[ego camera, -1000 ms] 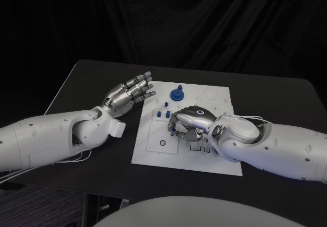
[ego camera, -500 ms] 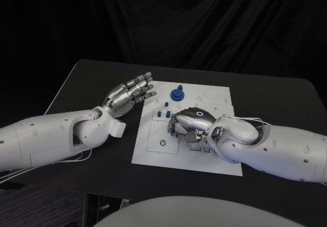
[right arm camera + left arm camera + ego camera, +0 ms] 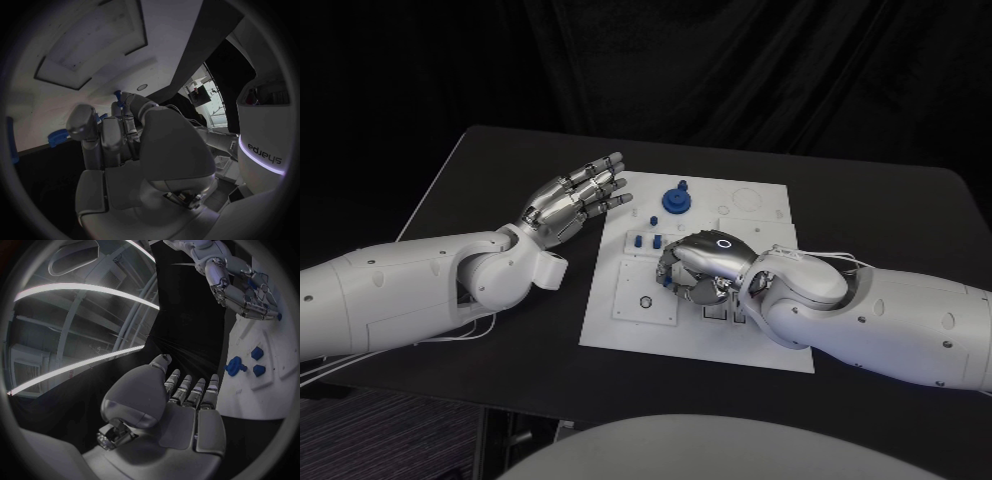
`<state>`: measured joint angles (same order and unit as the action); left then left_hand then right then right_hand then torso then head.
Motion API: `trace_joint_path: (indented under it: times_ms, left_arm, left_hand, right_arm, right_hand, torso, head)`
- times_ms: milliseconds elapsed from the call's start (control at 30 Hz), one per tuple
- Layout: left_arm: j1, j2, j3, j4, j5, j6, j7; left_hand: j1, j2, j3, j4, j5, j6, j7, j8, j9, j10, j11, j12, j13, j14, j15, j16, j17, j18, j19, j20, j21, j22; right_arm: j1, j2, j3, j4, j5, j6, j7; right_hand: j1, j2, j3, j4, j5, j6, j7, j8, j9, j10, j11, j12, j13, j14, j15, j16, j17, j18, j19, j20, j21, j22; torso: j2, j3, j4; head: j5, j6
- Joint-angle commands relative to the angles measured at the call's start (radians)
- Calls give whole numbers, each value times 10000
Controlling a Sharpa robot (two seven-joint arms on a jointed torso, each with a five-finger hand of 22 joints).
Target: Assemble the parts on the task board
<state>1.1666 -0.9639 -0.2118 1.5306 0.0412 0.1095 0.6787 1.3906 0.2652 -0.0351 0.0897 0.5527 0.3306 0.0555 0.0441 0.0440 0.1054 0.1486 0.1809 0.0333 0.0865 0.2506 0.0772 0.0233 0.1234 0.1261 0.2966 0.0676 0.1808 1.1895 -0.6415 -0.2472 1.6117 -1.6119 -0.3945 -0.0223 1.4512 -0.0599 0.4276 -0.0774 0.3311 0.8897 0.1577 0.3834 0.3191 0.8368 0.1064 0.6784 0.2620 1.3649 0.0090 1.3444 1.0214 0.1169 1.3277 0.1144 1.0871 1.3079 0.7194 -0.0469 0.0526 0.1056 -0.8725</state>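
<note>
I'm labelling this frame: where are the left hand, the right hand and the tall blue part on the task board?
left hand [image 3: 574, 205], head view, on its open palm.
right hand [image 3: 704, 262], head view, on its back, fingers curled down.
tall blue part [image 3: 676, 200], head view, on its round body.

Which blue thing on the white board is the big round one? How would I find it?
Start at the white task board in the middle of the black table. Look to its far edge, just past the left robot hand fingertips. There stands the big blue part, a round base with a knob on top, much bigger than the small blue pieces nearer the robot.
</note>
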Motion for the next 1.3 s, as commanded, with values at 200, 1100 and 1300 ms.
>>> trace_joint_path:
  times_ms: [200,1100,1300]
  left_arm:
    - [-28,39,8,-43,13,171,917]
    - [-64,63,8,-77,13,235,833]
    - [-74,72,8,-92,13,247,819]
  left_hand:
    - [-69,22,67,11,-56,10,96,22,-5,-24,33,-49,-2,16,55,46,14,-168,42,-18,53,-7]
    - [-101,-47,293,-34,-49,224,293,66,24,-46,-49,-53,-1,27,109,82,17,-250,49,-23,55,-34]
    - [-112,-70,365,-51,-49,309,360,85,36,-50,-87,-53,-1,26,116,90,17,-267,51,-23,56,-44]
  right_arm:
    - [-44,-17,3,73,-19,35,-145]
    - [-58,96,2,-111,-2,797,-647]
    - [-61,104,2,-129,-2,817,-580]
  right_hand:
    - [97,29,10,-65,43,-80,-19,-34,17,247,-178,53,-3,50,6,-10,-30,-55,14,-14,-67,1053]
    - [-437,-318,-56,147,-713,-1254,374,-1072,-454,-1203,273,-394,-99,-639,415,-546,-980,183,-784,296,-1557,647]
    - [-651,-445,-623,456,-1114,-1679,334,-1343,-684,-2119,377,-129,95,-1006,525,-642,-1295,290,-1107,471,-2220,434]
  torso:
    - [-2,8,9]
    - [-9,-10,7]
    - [-17,-4,0]
  head:
    - [-5,-2]
    - [-14,-2]
    - [-12,-2]
